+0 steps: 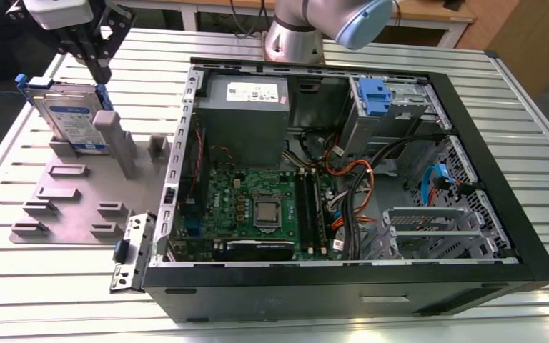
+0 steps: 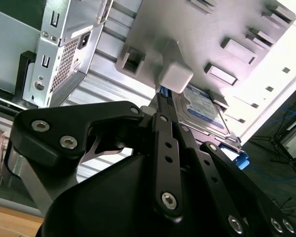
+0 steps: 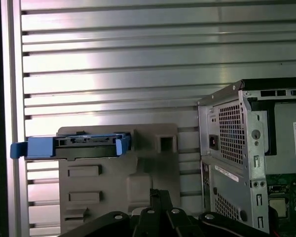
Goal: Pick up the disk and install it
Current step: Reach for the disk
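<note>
Gripper (image 1: 103,73) hangs just above the upright disk (image 1: 68,114), seemingly clenched and holding nothing.

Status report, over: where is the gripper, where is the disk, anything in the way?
Gripper above holder, beside disk, no grip seen. Disk upright in holder, outside case. Post just under gripper.

Disk (image 1: 68,118) corner hidden behind holder post (image 1: 112,136), arm (image 1: 296,36) cropped @ top
</note>
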Controlling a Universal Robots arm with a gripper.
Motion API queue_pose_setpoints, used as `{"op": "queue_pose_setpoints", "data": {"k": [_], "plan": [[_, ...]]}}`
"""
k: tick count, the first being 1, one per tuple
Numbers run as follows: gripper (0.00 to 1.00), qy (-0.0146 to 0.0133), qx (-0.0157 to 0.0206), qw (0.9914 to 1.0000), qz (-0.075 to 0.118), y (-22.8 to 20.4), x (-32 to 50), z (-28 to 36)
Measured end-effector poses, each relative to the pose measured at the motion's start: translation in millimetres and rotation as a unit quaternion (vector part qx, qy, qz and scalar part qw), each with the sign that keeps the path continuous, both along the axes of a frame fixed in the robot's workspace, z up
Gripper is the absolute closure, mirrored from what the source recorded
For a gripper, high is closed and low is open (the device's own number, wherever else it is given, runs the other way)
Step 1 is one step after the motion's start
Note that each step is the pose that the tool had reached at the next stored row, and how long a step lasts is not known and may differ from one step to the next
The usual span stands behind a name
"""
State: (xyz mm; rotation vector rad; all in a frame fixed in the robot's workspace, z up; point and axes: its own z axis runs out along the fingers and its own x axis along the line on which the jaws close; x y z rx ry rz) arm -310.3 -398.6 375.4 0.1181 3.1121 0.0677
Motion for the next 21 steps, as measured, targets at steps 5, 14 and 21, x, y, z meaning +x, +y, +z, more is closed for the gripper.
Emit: {"op": "queue_pose_setpoints", "data": {"k": [5,14,21], "plan": [[0.89,0.0000,0.0000,1.00000,0.000,0.0,-1.7,0.0],[0.89,0.0001,0.0000,1.00000,0.000,0.0,-3.6,0.0],[0.89,0.0000,0.0000,1.00000,0.000,0.0,-12.4,-0.5]]}}
